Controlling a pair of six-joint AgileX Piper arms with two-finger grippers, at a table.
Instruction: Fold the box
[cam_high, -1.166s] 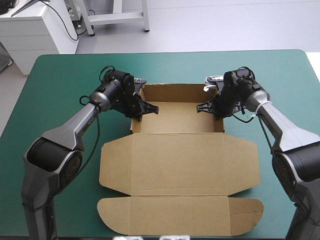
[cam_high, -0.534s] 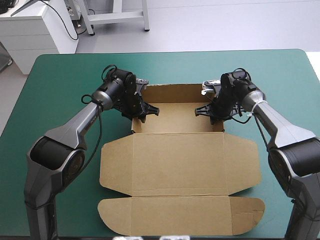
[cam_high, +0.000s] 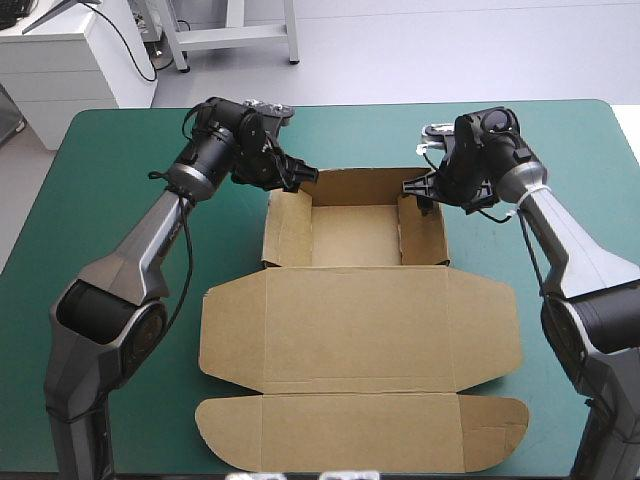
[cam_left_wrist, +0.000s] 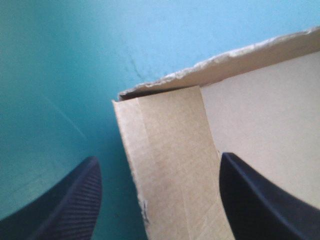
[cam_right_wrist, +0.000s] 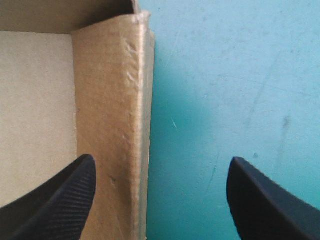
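Brown box (cam_high: 355, 300) at the middle of the teal-green worktop (cam_high: 100, 200), tray walls raised, lid lying flat.
I see my left jaws spread wide, straddling the box's left wall near its far corner, half outside and half inside. My right jaws are spread likewise, straddling the box's right wall by its far corner.

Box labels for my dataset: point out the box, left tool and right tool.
box (cam_high: 355, 325): high view, middle of its flat panel.
left tool (cam_left_wrist: 157, 156): left wrist view, midway between its fingertips.
right tool (cam_right_wrist: 161, 157): right wrist view, midway between its fingertips.
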